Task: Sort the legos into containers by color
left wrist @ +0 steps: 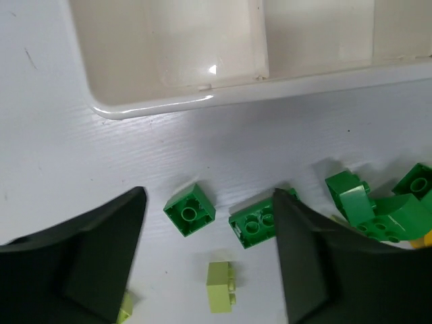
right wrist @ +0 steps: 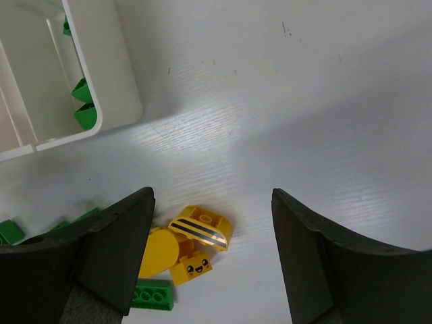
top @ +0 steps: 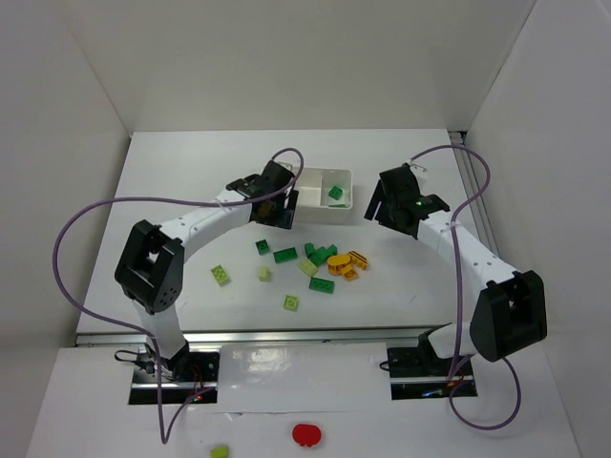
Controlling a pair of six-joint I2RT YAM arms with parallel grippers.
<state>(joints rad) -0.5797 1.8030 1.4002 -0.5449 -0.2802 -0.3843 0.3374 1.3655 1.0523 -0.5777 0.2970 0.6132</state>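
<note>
The white tray [top: 329,215] stands at the back centre, with a few dark green bricks [top: 336,194] in its right compartment. Loose legos lie in front of it: dark green [top: 284,255], lime [top: 221,275] and orange-yellow [top: 339,260]. My left gripper [top: 284,210] is open and empty by the tray's left end. In the left wrist view the gripper [left wrist: 209,250] hangs over a dark green square brick [left wrist: 190,210] and a lime brick [left wrist: 221,287], with the tray's rim [left wrist: 169,101] beyond. My right gripper [top: 380,205] is open and empty, above the yellow bricks [right wrist: 202,229] in the right wrist view [right wrist: 211,223].
A red round object [top: 306,435] and a stray lime brick [top: 220,451] lie on the near ledge between the arm bases. White walls close in the table on the left, back and right. Purple cables loop beside both arms.
</note>
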